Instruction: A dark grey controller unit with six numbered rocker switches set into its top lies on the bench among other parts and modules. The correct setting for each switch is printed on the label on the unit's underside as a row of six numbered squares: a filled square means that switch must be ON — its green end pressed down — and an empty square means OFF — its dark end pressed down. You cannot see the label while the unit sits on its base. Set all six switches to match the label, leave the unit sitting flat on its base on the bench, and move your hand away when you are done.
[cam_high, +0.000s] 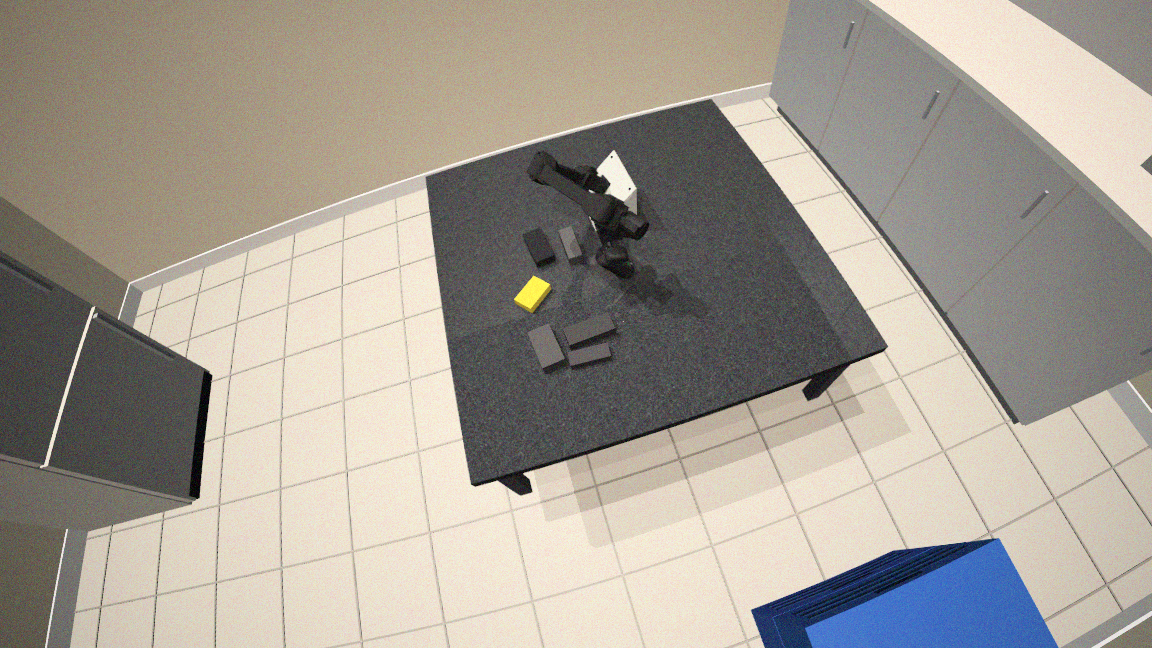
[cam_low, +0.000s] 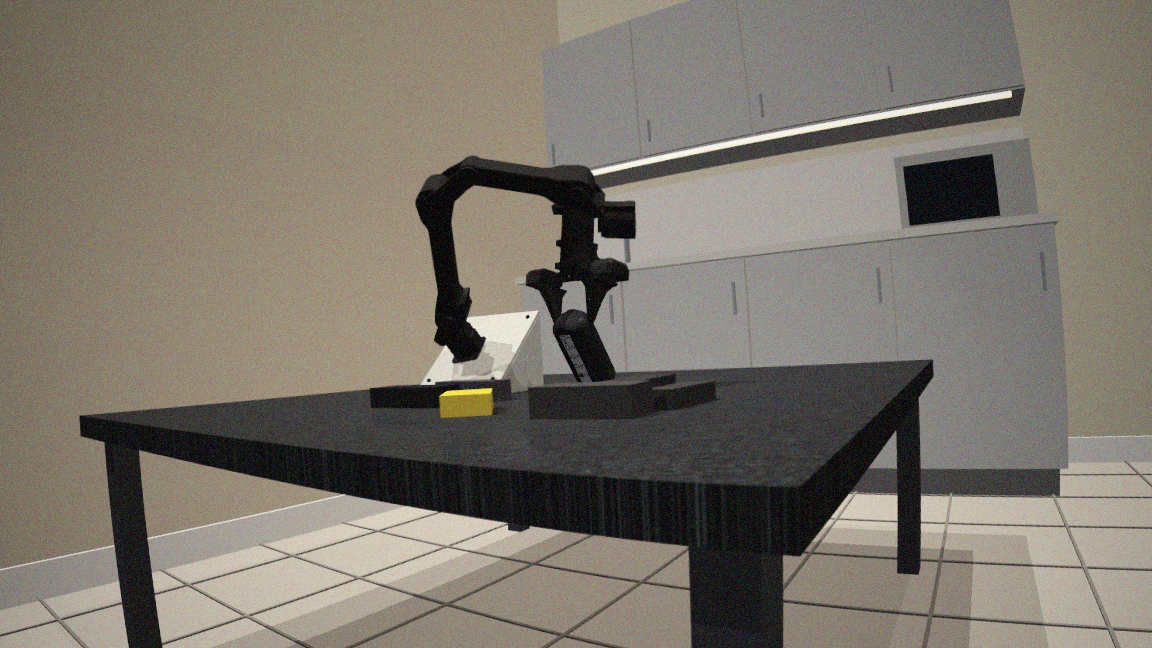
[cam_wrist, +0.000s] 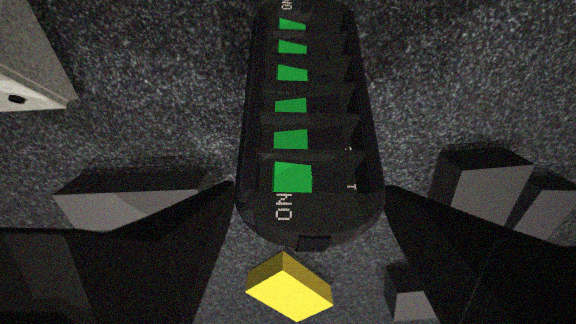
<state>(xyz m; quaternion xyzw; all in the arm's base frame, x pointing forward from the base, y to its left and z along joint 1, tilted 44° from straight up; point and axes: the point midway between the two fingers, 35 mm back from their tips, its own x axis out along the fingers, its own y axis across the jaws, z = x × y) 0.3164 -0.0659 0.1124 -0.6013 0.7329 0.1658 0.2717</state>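
The dark controller unit (cam_high: 616, 260) (cam_low: 592, 352) (cam_wrist: 310, 216) hangs steeply tilted between the fingers of my gripper (cam_high: 613, 249) (cam_low: 576, 317) (cam_wrist: 309, 192). The gripper points down and is shut on the unit's rounded upper end, one finger on each side. In the wrist view a row of green switch ends runs up the left of its top, with ON printed near the near end and a 1 at the right. The exact rocker positions are hard to tell. The underside label is visible, small and at a slant, in the exterior view. Whether the low end touches the bench (cam_high: 725, 322) (cam_low: 402, 435) is hidden behind blocks in the exterior view.
A yellow block (cam_high: 532, 293) (cam_low: 466, 403) (cam_wrist: 295, 295) lies nearby. A white slanted panel (cam_high: 618, 177) (cam_low: 515, 324) stands behind the arm. Two dark blocks (cam_high: 538, 246) (cam_high: 570, 244) lie beside the unit. Three grey blocks (cam_high: 546, 348) (cam_high: 590, 330) (cam_high: 590, 354) form a group beyond the yellow one.
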